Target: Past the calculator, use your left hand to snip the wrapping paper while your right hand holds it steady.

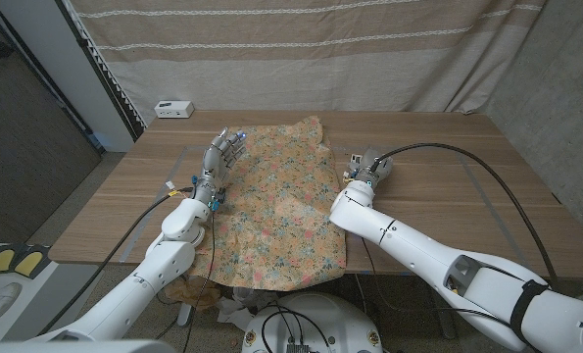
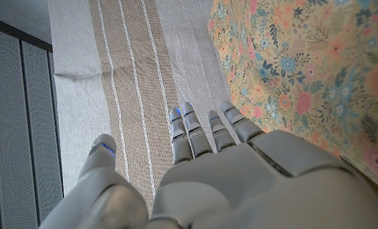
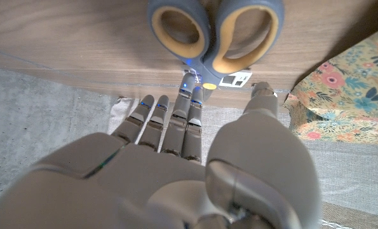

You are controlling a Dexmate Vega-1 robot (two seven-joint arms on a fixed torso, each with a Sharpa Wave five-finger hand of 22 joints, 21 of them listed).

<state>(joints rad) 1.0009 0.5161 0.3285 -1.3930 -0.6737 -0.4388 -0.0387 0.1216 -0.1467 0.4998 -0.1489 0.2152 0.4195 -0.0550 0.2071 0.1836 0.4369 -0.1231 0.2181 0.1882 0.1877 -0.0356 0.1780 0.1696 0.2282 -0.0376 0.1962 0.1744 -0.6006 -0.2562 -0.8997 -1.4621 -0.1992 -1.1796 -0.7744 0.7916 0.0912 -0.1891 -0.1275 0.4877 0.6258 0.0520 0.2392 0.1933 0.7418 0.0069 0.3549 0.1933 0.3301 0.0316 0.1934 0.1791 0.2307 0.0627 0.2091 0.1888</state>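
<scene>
Floral wrapping paper [image 1: 276, 211] lies spread on the wooden table [image 1: 448, 167], its near edge hanging over the table's front edge. In the head view the left hand [image 1: 222, 152] hovers above the paper's left margin near its far corner, fingers extended and slightly apart, holding nothing; the left wrist view shows the same left hand [image 2: 239, 172] from behind, fingers straight, with the paper [image 2: 303, 70] just beside them and a striped curtain [image 2: 125, 70] beyond. The right hand [image 1: 367, 167] sits on bare wood just beside the paper's right edge, apart from the sheet. In the right wrist view the right hand [image 3: 182, 165] points its fingers, held close together, toward a pair of scissors [image 3: 214, 32] with grey-and-orange handles lying on the table (the blades are hidden behind the fingertips); whether the fingertips touch the scissors cannot be told. A small white box [image 1: 173, 109] stands at the table's far left corner.
</scene>
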